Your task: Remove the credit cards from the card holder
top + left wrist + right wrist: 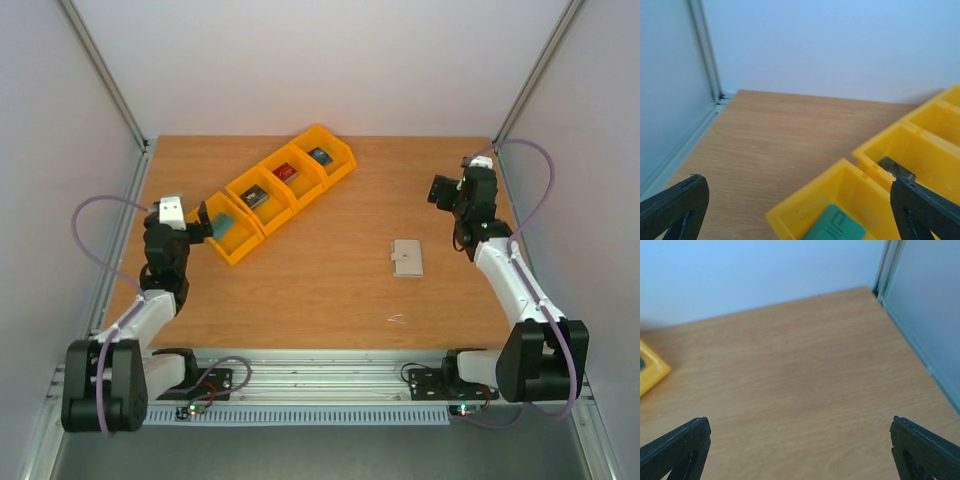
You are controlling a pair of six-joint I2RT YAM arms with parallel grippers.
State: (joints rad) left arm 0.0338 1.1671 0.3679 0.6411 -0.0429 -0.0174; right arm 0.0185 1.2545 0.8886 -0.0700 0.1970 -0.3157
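The card holder (407, 258) is a small pale grey-beige wallet lying closed and flat on the wooden table, right of centre. No credit cards show outside it. My left gripper (204, 219) is open and empty at the near-left end of the yellow bins; in the left wrist view (796, 200) its jaws straddle the end bin (840, 200), which holds a teal card (835, 227). My right gripper (440, 189) is open and empty, raised near the far right, well behind the holder; the right wrist view (800, 440) shows only bare wood between its jaws.
A row of yellow plastic bins (300, 195) runs diagonally across the far left-centre, each with a small card-like item inside. One bin corner (650, 371) shows at the left of the right wrist view. Grey walls close in the left, right and far sides.
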